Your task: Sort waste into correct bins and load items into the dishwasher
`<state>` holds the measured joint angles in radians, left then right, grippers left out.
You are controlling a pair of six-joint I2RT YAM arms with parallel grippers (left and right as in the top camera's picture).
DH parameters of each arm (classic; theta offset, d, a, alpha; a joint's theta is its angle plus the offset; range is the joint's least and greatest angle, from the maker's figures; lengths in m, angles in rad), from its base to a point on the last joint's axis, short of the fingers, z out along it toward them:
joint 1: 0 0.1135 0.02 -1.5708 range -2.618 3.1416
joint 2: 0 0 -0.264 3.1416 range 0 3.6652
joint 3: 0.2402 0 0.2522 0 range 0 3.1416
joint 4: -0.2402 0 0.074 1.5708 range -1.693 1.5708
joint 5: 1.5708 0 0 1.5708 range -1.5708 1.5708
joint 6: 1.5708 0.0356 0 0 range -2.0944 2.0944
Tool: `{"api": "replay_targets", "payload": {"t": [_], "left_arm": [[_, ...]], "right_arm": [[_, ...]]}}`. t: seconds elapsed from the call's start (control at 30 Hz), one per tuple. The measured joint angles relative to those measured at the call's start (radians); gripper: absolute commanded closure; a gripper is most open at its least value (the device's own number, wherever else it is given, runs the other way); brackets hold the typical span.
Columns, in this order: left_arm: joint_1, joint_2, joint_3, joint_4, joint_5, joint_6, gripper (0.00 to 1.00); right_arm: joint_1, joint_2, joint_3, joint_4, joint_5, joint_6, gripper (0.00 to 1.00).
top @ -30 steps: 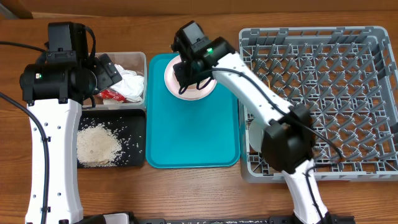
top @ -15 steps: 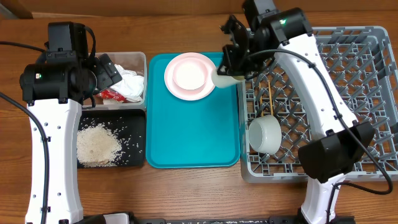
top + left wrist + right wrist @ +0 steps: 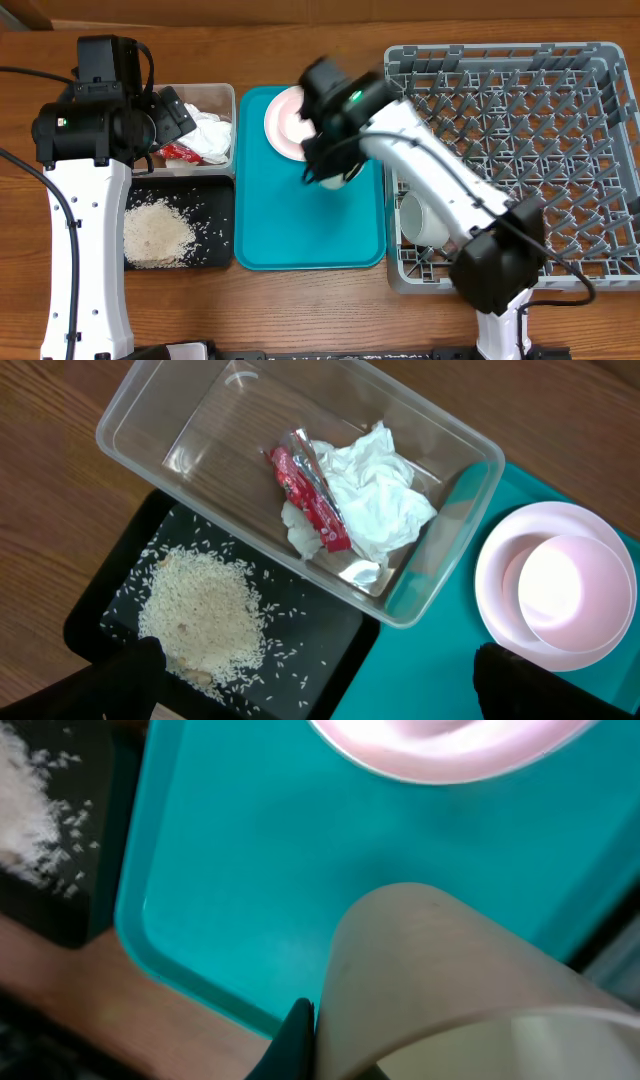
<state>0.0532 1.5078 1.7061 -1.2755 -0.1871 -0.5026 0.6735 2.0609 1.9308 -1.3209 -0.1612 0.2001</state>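
1. Small white cup (image 3: 430, 970) sits in the right gripper (image 3: 328, 170), which is clamped on it. One dark finger (image 3: 296, 1030) shows pressed against the cup's side.
2. Cup is over the teal tray (image 3: 300, 225), at its upper right part, just below the pink plate (image 3: 492, 575). Cannot tell whether the cup touches the tray.
3. Pink plate lies at the far end of the teal tray with a whitish bowl (image 3: 560, 595) sitting in it. In the overhead view the right arm covers much of both.
4. Grey dish rack (image 3: 540, 130) stands just right of the teal tray. A second bowl (image 3: 425, 218) rests on its side in the rack's left edge, near the front.
5. Clear tub (image 3: 200, 430) is left of the teal tray, holding crumpled tissue (image 3: 375, 500) and the red wrapper (image 3: 310, 490), which lies on the tissue.
6. Black tray (image 3: 212, 195) is just in front of the tub. The rice (image 3: 205, 615) is heaped in it, with loose grains scattered around.
7. Left gripper (image 3: 318, 660) hangs above the tub and black tray with fingers spread wide, holding nothing.
8. Everything sits on a wooden table (image 3: 300, 310).
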Motion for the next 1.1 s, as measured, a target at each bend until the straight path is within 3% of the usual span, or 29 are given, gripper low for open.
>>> {"api": "replay_targets", "payload": {"t": [0.27,0.53,1.1], "left_arm": [[0.0,0.0,0.0,0.0,0.0,0.0,0.0],[0.0,0.0,0.0,0.0,0.0,0.0,0.0],[0.0,0.0,0.0,0.0,0.0,0.0,0.0]], "right_arm": [[0.049,0.003,-0.184,0.161,0.066,0.086,0.96],[0.049,0.003,-0.185,0.166,0.117,0.102,0.88],[0.049,0.003,-0.185,0.166,0.137,0.106,0.84]]}}
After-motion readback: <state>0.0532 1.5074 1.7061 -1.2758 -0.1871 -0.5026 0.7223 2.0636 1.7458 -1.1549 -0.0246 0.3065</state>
